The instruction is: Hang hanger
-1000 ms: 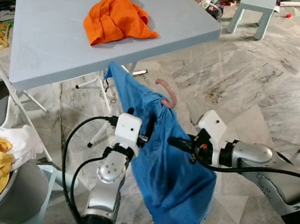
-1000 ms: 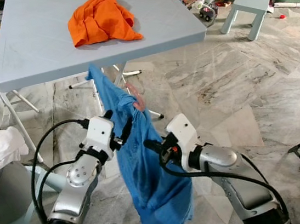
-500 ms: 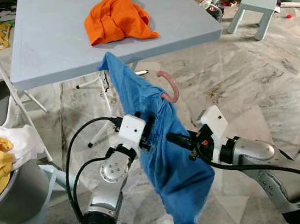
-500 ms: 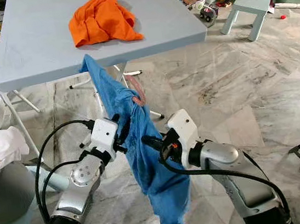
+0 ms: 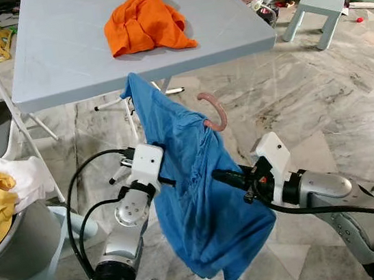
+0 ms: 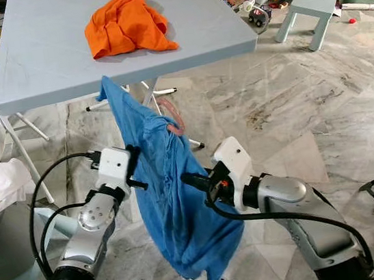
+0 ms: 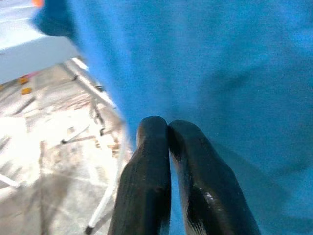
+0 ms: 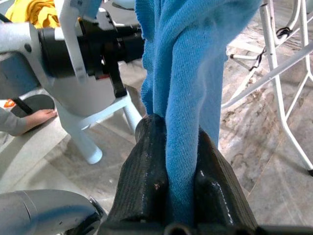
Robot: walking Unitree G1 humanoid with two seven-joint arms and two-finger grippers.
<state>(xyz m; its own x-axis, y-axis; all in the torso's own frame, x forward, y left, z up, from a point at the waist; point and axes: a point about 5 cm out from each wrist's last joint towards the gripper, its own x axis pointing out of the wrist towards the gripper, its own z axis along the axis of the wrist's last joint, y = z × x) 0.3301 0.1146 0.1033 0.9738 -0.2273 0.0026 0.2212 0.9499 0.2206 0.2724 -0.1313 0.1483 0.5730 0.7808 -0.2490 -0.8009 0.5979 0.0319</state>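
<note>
Blue shirt on a pink hanger, carried off the desk's near edge.
Right hand pinches cloth; left hand is pressed closed, beside it. Keep the hook upright.

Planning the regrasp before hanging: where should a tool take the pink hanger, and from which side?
Take the exposed neck just below the hook of the pink hanger, coming from the robot's right, probably. Its arms are buried inside the blue shirt, and the hook curve should stay free. The right tool is clamped on cloth lower down.
</note>
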